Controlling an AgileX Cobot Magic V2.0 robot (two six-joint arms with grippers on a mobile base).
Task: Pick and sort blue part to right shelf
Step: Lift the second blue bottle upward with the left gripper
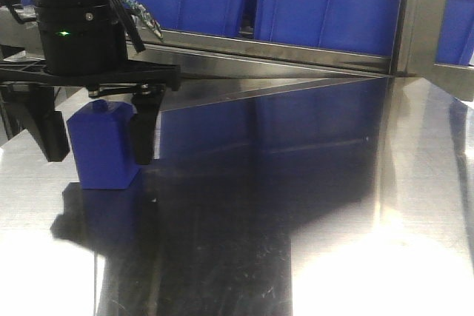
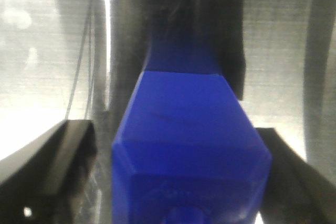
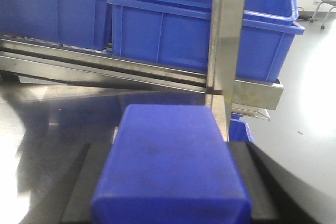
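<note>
We are logging: blue part (image 1: pixel 104 149) standing on the table (image 1: pixel 296 257), left claw (image 1: pixel 98 158) straddling it open, off-centre; closing unevenly is risking tipping it. Right claw (image 3: pixel 167 148) is gripping a block (image 3: pixel 168 182). Beyond, the shelf (image 1: pixel 296 53) is holding bins (image 1: pixel 326 5).

A shiny steel table (image 1: pixel 333 205) mirrors bright glare; pale grey floor (image 3: pixel 310 114) lies beyond.

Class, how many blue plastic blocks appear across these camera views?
2. One knobbed dark-blue block stands on the shiny steel table, between the fingers of the left end effector. One flat-faced blue block sits in the right end effector. Others may be hidden.
</note>
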